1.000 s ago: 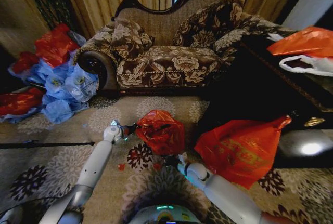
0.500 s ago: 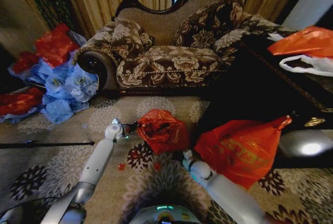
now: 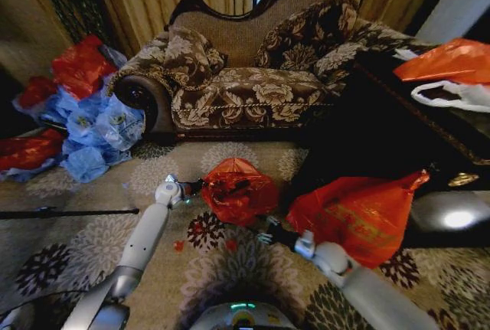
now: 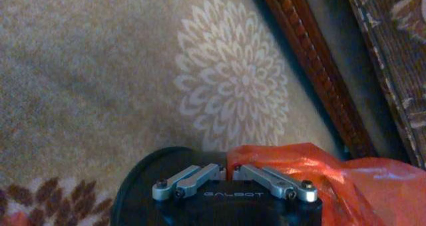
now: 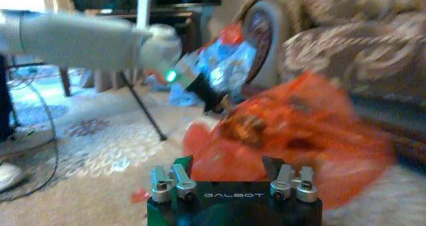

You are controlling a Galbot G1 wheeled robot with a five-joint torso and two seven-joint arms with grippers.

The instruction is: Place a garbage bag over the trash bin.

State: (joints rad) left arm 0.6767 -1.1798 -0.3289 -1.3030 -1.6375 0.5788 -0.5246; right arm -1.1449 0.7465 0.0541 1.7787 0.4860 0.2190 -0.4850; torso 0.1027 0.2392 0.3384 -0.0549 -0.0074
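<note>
The left tool (image 4: 230,172) is clamped on the edge of the garbage bag (image 3: 237,190), fingers pinched together on the red-orange plastic directly above the rim of the trash bin (image 4: 143,173). The bag bulges just beyond this tool, draped over the bin on the patterned carpet (image 3: 176,169) in front of the sofa (image 3: 253,77). The right tool (image 5: 230,173) stands with fingers spread apart, close before the bag, gripping nothing.

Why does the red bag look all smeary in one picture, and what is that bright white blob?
Right wrist view: the garbage bag and sofa are motion-blurred, while the right pincer stays sharp. Head view: glare shines off the dark table; edges bend like a fisheye.
</note>
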